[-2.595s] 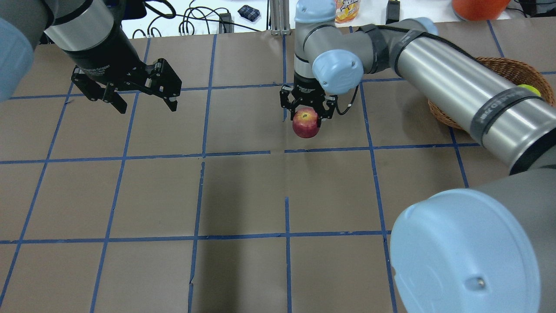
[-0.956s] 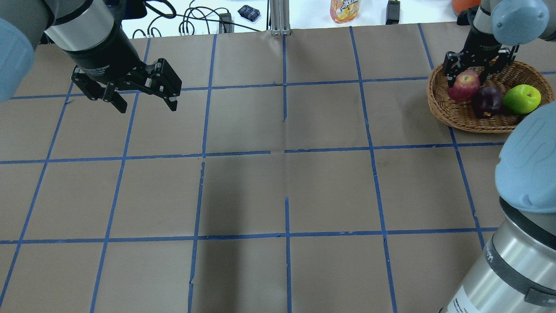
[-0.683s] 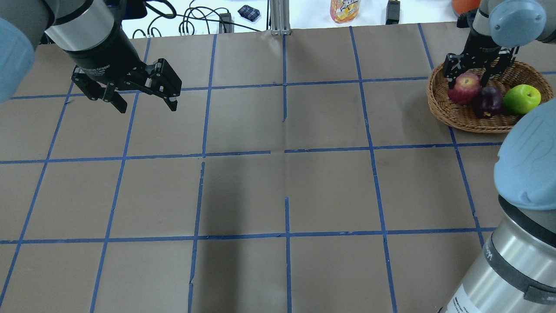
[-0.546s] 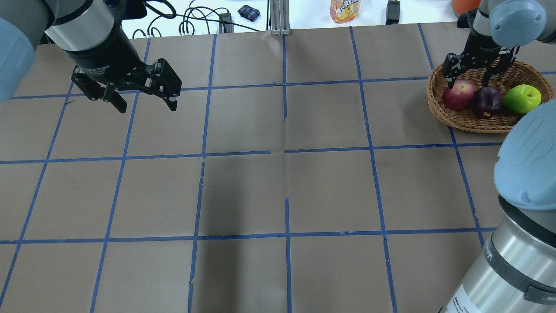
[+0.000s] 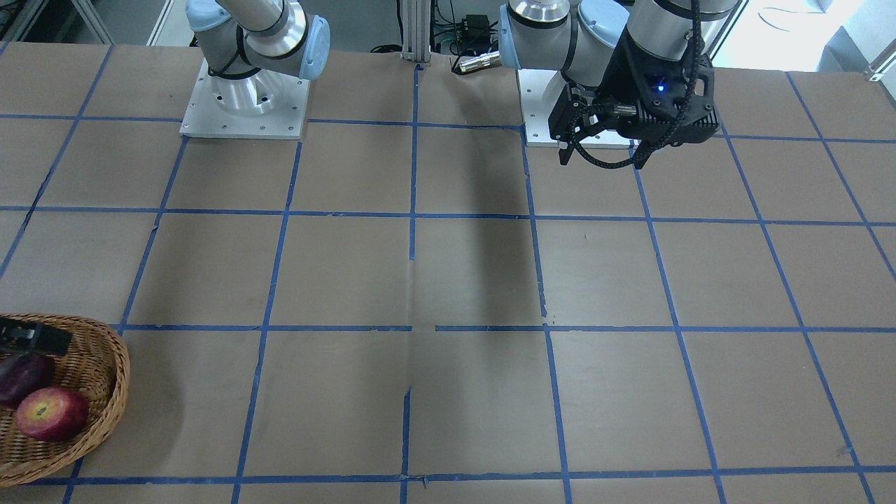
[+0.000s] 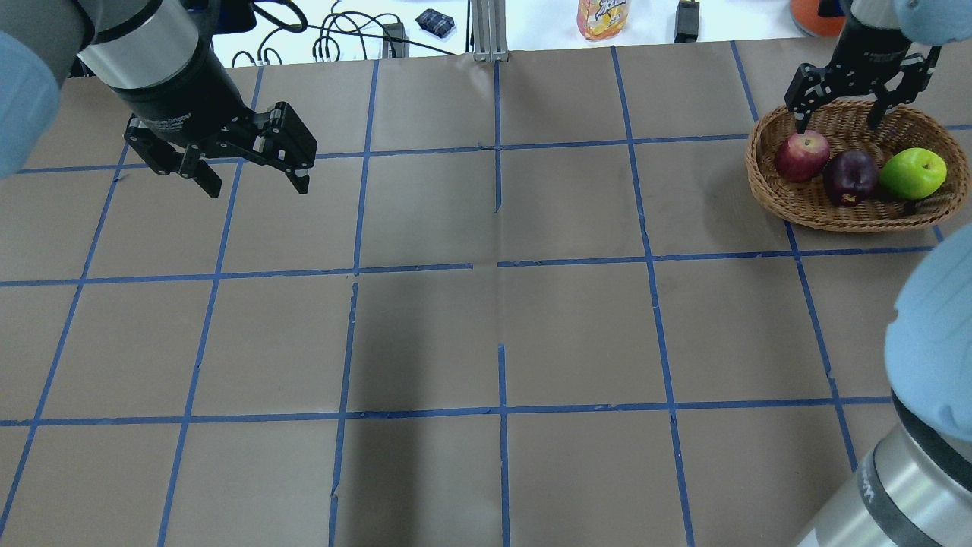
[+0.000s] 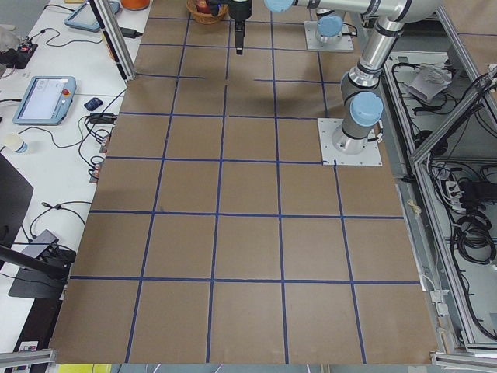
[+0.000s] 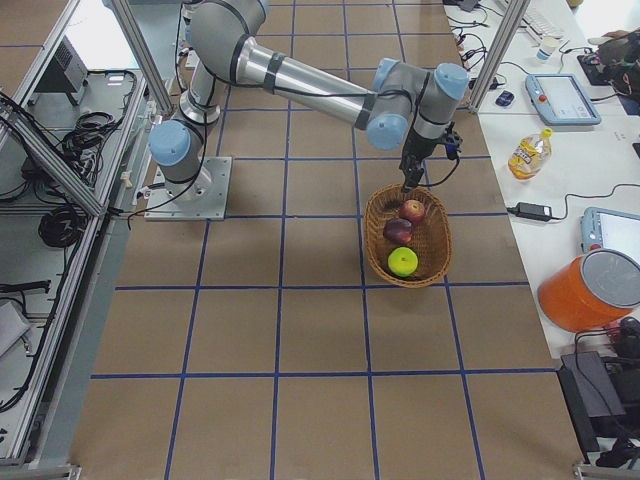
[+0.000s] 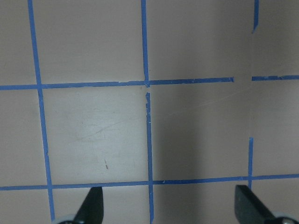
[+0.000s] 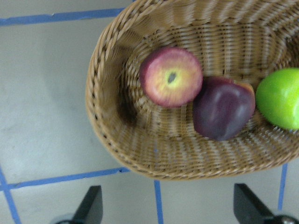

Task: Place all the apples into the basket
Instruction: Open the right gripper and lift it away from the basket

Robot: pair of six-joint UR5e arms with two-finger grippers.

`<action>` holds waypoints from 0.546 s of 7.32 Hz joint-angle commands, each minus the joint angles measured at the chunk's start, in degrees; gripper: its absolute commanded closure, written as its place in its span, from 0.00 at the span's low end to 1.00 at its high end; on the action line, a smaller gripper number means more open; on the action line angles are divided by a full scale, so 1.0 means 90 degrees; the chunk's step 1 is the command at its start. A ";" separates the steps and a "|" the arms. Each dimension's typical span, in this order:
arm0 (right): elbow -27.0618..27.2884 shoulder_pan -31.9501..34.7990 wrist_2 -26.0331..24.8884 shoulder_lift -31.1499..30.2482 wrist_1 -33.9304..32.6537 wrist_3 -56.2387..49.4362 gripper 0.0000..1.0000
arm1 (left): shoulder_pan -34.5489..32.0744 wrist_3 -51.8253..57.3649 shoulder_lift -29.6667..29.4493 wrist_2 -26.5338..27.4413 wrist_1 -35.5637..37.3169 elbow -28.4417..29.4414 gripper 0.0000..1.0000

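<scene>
The wicker basket (image 6: 805,209) stands at the table's far right and holds all three apples: the red apple (image 6: 801,154), the maroon apple (image 6: 850,177) and the green apple (image 6: 913,172). My right gripper (image 6: 840,121) is open and empty, raised above the basket's far side. In the right wrist view the basket (image 10: 107,135), red apple (image 10: 171,77), maroon apple (image 10: 223,108) and green apple (image 10: 280,98) lie below the open fingers (image 10: 91,205). My left gripper (image 6: 254,181) is open and empty, high over the far left of the table.
Brown paper with a blue tape grid covers the table (image 6: 486,304). Cables, a juice bottle (image 6: 604,17) and an orange container (image 6: 816,14) lie beyond the far edge. My right arm's elbow (image 6: 934,357) fills the near right corner.
My right gripper carried the red apple from the table's middle to the basket, opened and let it drop beside the maroon apple, then rose away. The left arm has not moved.
</scene>
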 commanded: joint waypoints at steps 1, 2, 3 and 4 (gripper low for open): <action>0.0049 0.0731 0.0399 -0.1025 0.0957 0.0692 0.00 | 0.0000 0.0000 -0.0002 -0.0008 0.0000 0.0000 0.00; 0.0040 0.1412 0.0400 -0.1144 0.1347 0.1753 0.00 | -0.0010 0.0000 -0.0002 -0.0008 0.0000 0.0000 0.00; 0.0098 0.1912 0.0400 -0.1416 0.1438 0.2015 0.00 | -0.0010 0.0000 -0.0002 -0.0008 0.0000 0.0000 0.00; 0.0205 0.2188 0.0419 -0.1651 0.1787 0.2008 0.00 | -0.0010 0.0000 -0.0002 -0.0008 0.0000 0.0000 0.00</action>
